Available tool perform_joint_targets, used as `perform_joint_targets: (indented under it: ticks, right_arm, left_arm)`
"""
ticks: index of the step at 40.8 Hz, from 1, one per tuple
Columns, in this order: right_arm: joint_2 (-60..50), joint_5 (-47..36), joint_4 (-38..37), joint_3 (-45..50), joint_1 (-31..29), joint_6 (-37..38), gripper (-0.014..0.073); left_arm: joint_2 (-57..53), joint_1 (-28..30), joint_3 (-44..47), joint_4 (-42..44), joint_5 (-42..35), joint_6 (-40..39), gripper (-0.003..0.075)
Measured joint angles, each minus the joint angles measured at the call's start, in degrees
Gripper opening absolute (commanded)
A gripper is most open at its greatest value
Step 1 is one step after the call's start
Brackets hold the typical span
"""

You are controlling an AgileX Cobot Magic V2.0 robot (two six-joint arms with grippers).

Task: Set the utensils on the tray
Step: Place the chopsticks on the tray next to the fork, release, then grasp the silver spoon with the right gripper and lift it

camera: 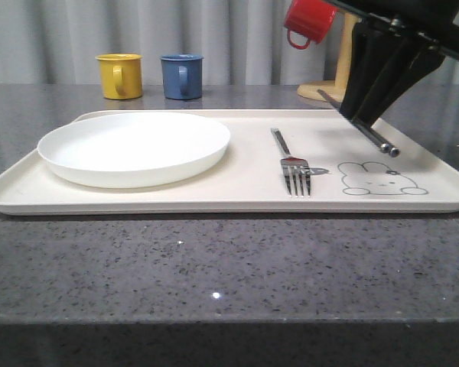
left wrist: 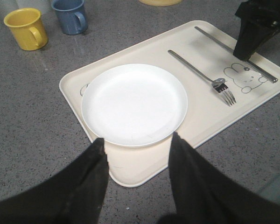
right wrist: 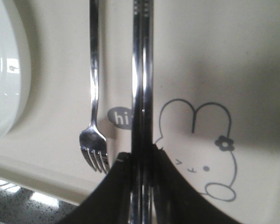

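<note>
1. The tray (camera: 237,200) lies flat on the grey speckled table (camera: 214,275), its long side running left to right, with a grey rabbit drawing (camera: 379,180) near its near right corner.
2. A round white plate (camera: 134,147) sits on the left half of the tray.
3. The fork (camera: 291,162) lies on the tray right of the plate and just left of the rabbit, tines toward the near edge, handle pointing away.
4. The right gripper (camera: 365,116) hangs over the right part of the tray, its dark fingers closed on the chopsticks (camera: 363,128); the right wrist view shows the two flat sticks clamped side by side between the fingers.
5. The chopsticks slant from the far side toward the near right. In the left wrist view they appear to lie along the tray's right side, but whether they touch the surface cannot be told.
6. The left gripper (left wrist: 137,161) hovers near the tray's near left corner, fingers spread apart and holding nothing.
7. Beyond the tray stand a yellow mug (camera: 120,76) and a blue mug (camera: 182,76), side by side on the table.
8. A red mug (camera: 308,21) hangs on a wooden stand (camera: 333,76) at far right.
</note>
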Motion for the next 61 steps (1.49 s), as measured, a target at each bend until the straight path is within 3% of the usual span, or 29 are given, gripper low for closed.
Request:
perform_joint_targets:
  ticks: [12, 23, 26, 41, 50, 56, 61]
  right_arm:
    - [4.4, -4.1, 0.4, 0.0, 0.0, 0.0, 0.0006]
    - [5.3, -4.8, 0.4, 0.0, 0.0, 0.1, 0.0206]
    - [5.6, -4.8, 0.4, 0.0, 0.0, 0.0, 0.0227]
    - [5.6, -5.1, -1.8, 0.0, 0.0, -2.2, 0.0224]
    - [-1.1, -3.9, -10.6, 0.1, -0.1, -5.3, 0.0224]
    - [-4.6, 0.5, -16.1, 0.1, -3.6, -5.9, 0.0224]
    - [-4.7, 1.1, -17.7, 0.1, -10.0, -7.1, 0.0224]
  left_arm:
    - [0.0, 0.0, 0.0, 0.0, 0.0, 0.0, 0.0293]
    - [0.0, 0.0, 0.0, 0.0, 0.0, 0.0, 0.0293]
    - [0.0, 0.0, 0.0, 0.0, 0.0, 0.0, 0.0293]
    - [0.0, 0.0, 0.0, 0.0, 0.0, 0.0, 0.0293]
    - [0.0, 0.0, 0.0, 0.0, 0.0, 0.0, 0.0293]
    - [0.0, 0.0, 0.0, 0.0, 0.0, 0.0, 0.0293]
    - [0.0, 0.0, 0.0, 0.0, 0.0, 0.0, 0.0293]
